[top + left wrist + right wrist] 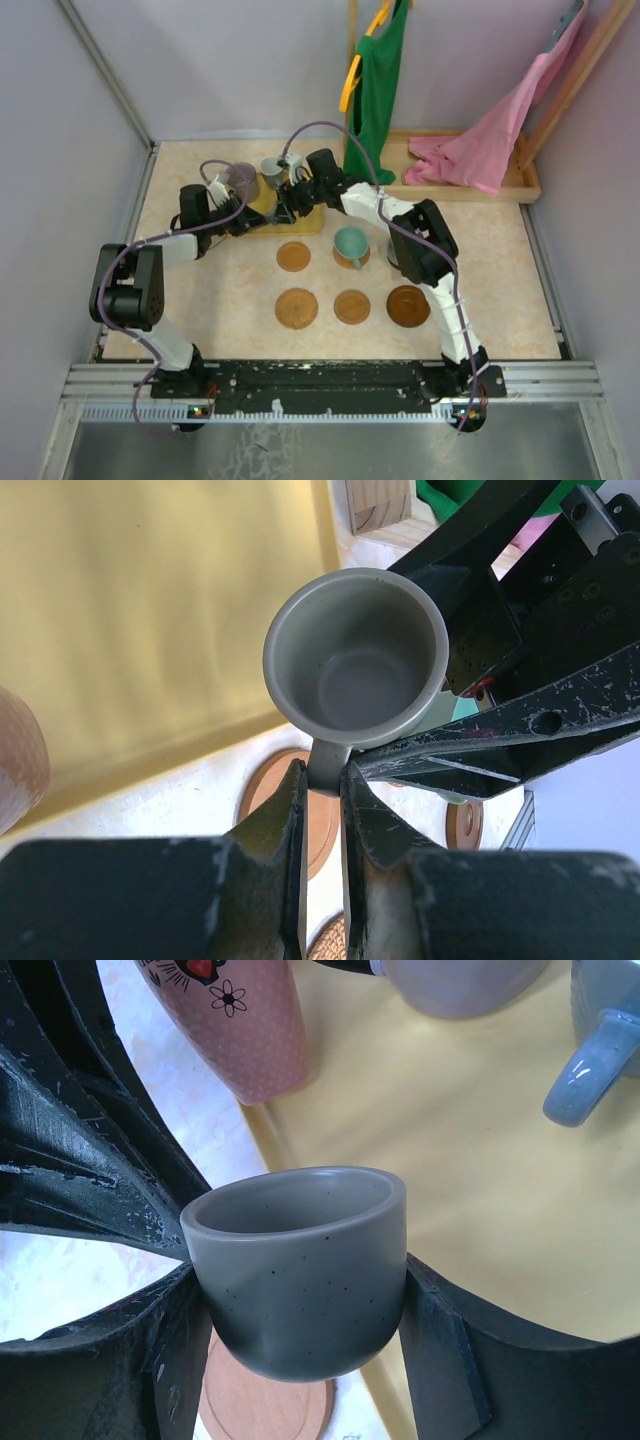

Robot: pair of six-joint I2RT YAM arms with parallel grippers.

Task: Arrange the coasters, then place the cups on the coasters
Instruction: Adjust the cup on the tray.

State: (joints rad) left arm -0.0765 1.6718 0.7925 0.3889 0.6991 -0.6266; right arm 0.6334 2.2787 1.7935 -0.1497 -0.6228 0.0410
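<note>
While clenching one grey cup point(355, 655), left pincer point(322, 780) on handle point(326, 762), right pincer point(305, 1300) round body, risk twisting it loose if pulling apart.

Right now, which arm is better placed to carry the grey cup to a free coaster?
Probably the left: the right gripper clasps the grey cup by its body but is about to let go, while the left gripper pinches its thin handle. A bare coaster lies close by.
</note>
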